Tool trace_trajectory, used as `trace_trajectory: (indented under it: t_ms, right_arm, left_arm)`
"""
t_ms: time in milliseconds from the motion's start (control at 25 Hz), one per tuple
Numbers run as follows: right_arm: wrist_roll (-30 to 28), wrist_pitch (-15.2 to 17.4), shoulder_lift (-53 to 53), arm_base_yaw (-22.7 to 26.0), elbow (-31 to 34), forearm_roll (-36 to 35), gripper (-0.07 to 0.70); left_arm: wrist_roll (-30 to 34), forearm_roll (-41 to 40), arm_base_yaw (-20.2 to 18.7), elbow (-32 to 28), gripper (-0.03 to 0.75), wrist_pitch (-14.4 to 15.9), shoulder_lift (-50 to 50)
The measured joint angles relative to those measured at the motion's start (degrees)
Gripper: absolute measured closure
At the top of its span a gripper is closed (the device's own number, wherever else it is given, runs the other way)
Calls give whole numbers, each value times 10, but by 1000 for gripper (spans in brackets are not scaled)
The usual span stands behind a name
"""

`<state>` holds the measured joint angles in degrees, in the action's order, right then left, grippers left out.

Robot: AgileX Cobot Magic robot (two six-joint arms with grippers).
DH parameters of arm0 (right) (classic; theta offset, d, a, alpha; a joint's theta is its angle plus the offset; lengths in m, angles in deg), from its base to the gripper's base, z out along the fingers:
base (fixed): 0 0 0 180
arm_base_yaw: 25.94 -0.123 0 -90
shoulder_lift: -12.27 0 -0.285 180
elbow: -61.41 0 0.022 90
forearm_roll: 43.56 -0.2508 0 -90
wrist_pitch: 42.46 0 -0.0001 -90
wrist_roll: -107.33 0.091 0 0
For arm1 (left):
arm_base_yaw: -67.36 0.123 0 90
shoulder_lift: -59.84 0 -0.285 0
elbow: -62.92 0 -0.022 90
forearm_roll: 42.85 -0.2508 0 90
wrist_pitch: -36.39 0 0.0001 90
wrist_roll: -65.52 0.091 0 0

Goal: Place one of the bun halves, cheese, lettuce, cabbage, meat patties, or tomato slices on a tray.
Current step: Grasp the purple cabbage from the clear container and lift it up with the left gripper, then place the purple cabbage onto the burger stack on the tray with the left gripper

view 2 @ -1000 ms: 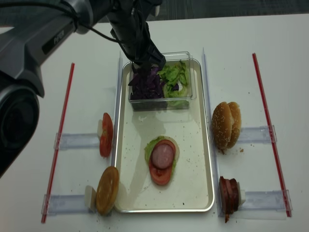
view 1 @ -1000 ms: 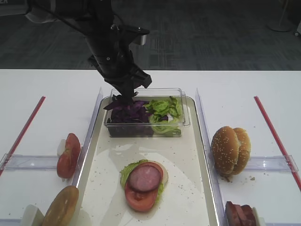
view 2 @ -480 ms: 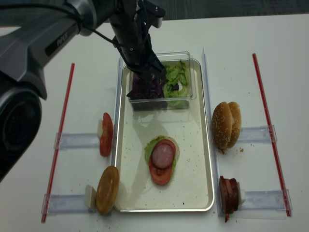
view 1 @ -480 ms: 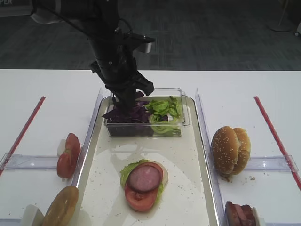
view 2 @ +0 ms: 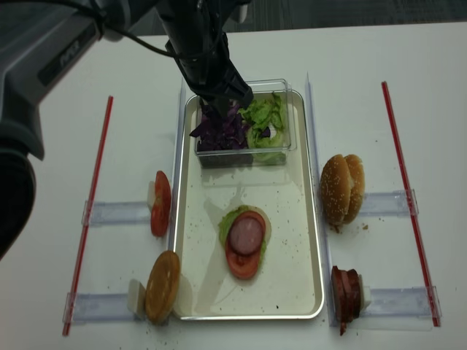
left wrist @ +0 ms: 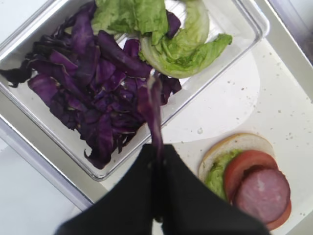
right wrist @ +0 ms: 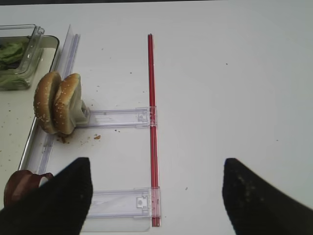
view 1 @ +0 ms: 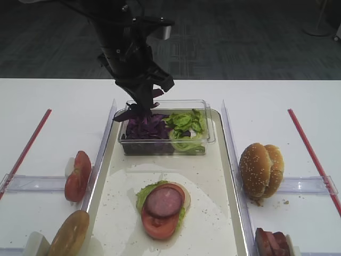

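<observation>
The left pincer (view 1: 146,101) is seen closed above the clear plastic box (view 1: 210,133), its jaws pinched on a strip of cabbage (left wrist: 152,110) that hangs from the tips over the box. The rest of the cabbage (view 1: 145,128) is held in the left part of the box, and the lettuce (view 1: 185,128) in the right part, the two touching in the middle.

The box is seen at the far end of the tray (view 1: 221,213), inside the rim. Nearer than the box, on the tray's speckled face, a stack is laid: a bun half at the bottom, lettuce, a tomato slice (view 1: 157,224), and a meat patty (view 1: 164,201) on top.

Left of the tray, on the white surface (view 1: 277,96), more tomato slices (view 1: 77,175) are stood on edge in a clear holder, and a bun half (view 1: 69,233) is leaned nearer the camera. Right of the tray, two sesame bun halves (view 1: 261,169) are stood together, with dark meat patties (view 1: 272,242) nearer the camera. A red strip (view 1: 311,154) is laid at each outer side.

The right pincer (right wrist: 156,196) is shown wide open and holding nothing, over the surface to the right of the tray.
</observation>
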<state>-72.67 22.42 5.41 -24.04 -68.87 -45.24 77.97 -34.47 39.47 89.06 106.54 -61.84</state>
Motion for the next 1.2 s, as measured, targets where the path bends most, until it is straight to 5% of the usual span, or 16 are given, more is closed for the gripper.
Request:
trace_trajectory:
  t_ms: [440,1200]
  right_arm:
    - [0,0,0,0,0,0,61]
    - [0,0,0,0,0,0,61]
  left_arm:
    - [8,41,-7,1,732,3,12]
    - [-26,10,-108,-40,733,5,46]
